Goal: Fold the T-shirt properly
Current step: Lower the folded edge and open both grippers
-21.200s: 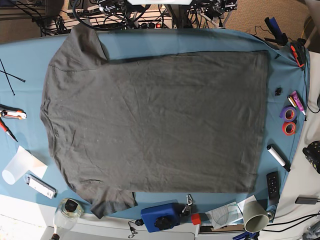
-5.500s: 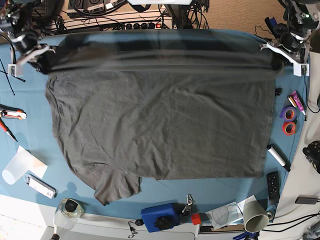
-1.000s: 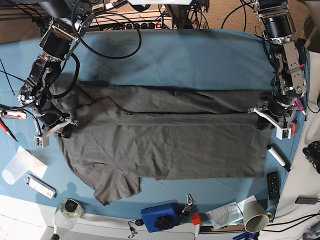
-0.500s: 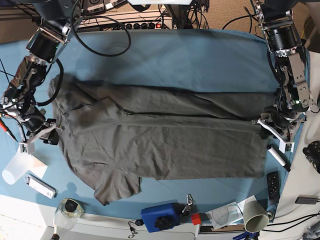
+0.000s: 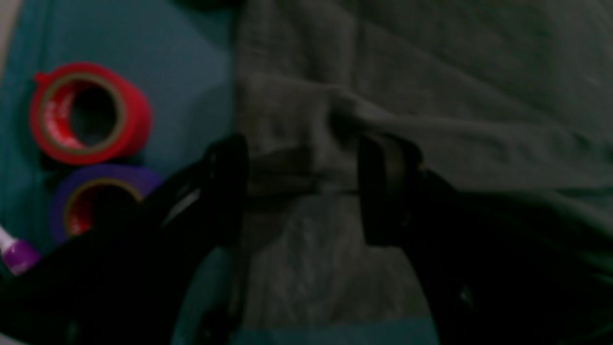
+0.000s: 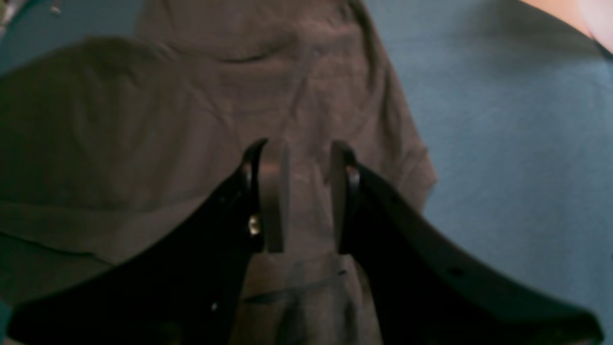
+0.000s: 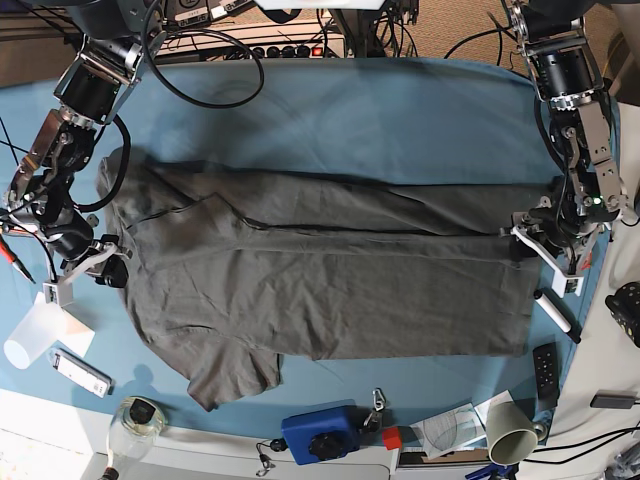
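Both wrist views dim, blurred. Purple tape roll (image 5: pixel 98 201) half hidden behind left gripper (image 5: pixel 301 187). T-shirt (image 6: pixel 167 120) cut off at frame edges.

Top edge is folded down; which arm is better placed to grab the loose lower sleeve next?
Right, probably. Its claw sits at the collar end of the T-shirt, nearer the lower sleeve. The left claw is at the hem end, far away.

Honestly, nothing here is readable. The red roll of tape (image 5: pixel 88 112) has some pale marks on its inner ring, way too blurry to make out, and the printed paper sheet (image 7: pixel 447 430) at the table's near edge is too small.
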You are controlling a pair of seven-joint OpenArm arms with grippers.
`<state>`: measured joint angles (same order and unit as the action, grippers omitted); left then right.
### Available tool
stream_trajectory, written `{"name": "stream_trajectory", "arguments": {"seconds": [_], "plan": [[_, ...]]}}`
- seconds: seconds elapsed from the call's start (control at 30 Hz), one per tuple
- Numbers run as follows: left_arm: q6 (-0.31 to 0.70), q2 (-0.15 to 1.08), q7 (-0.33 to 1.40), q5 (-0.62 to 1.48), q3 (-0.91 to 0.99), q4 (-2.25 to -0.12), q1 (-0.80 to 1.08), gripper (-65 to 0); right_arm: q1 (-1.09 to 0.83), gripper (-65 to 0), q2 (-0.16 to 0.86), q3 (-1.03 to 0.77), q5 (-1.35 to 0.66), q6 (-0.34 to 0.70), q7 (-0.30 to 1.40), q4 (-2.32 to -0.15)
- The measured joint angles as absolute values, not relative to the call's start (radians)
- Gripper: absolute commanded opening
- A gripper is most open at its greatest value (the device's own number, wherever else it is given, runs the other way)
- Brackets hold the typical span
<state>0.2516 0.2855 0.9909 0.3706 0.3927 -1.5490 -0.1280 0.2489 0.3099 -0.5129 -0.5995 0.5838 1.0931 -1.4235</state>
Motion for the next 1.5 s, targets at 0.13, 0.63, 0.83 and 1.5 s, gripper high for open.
{"name": "stream_trajectory", "arguments": {"seconds": [0.13, 0.63, 0.83, 1.5], "plan": [[0.224, 0.286, 1.020, 0.369, 0.393, -1.595, -0.128, -28.4, 0.250, -49.3, 0.310, -0.545, -0.616, 0.588, 1.135, -1.456], [0.222, 0.266, 1.036, 0.417, 0.508, -1.583, -0.014, -28.5, 0.249, -49.3, 0.316, -0.638, -0.616, 0.584, 1.205, -1.460], [0.240, 0.216, 1.018, 0.457, 0.506, -1.559, -0.017, -28.5, 0.250, -49.3, 0.360, -0.641, -0.615, 0.515, 1.220, -1.460], [0.228, 0.213, 1.005, 0.405, 0.505, -1.560, -0.014, -28.5, 0.210, -49.3, 0.409, -0.711, -0.600, 0.501, 1.397, -1.460]]}}
